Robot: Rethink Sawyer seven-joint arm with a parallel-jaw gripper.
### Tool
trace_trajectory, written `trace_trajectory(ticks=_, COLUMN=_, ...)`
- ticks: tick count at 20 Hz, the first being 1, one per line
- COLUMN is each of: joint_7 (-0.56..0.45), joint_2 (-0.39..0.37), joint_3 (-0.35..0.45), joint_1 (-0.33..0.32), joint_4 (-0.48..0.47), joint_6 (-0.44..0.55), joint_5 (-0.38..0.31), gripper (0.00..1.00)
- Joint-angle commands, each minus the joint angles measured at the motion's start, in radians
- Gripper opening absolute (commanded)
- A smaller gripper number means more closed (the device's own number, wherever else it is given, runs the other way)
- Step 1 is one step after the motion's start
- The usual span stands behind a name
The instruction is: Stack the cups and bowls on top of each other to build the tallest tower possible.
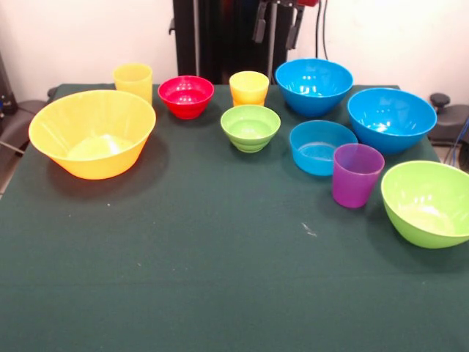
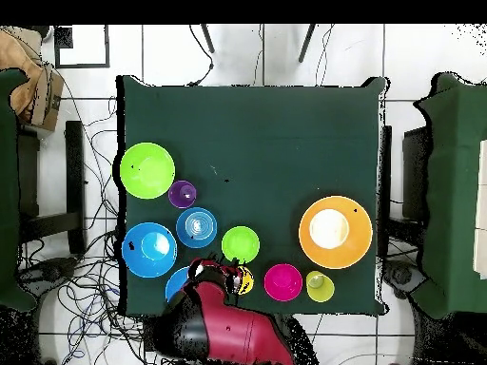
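We see nothing stacked yet, every bowl apart on the tabletop point(image 1: 220, 242), so with the claw point(image 1: 277, 26) released above the far edge, we should first nest the lime green bowl point(image 1: 429, 202) squarely into the left orange-yellow bowl point(image 1: 91, 132).

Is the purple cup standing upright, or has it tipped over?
Upright. The purple cup stands on its narrow base with its open mouth facing up, alone on the cloth, with nothing stacked in it. The overhead view shows its round rim from above.
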Motion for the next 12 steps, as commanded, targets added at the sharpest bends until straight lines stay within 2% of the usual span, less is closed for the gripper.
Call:
trace_trajectory(ticks=1, joint_7=0.123, joint_2=0.054, joint_3=0.057, joint_1=0.009, joint_4=0.051, joint_6=-0.026, joint_5=-0.056, gripper=1.0)
trace_trajectory(ticks=12, joint_7=0.121, joint_2=0.094, joint_3=0.01, joint_1=0.062, joint_4=0.018, joint_6=-0.034, joint_5=-0.049, gripper=1.0)
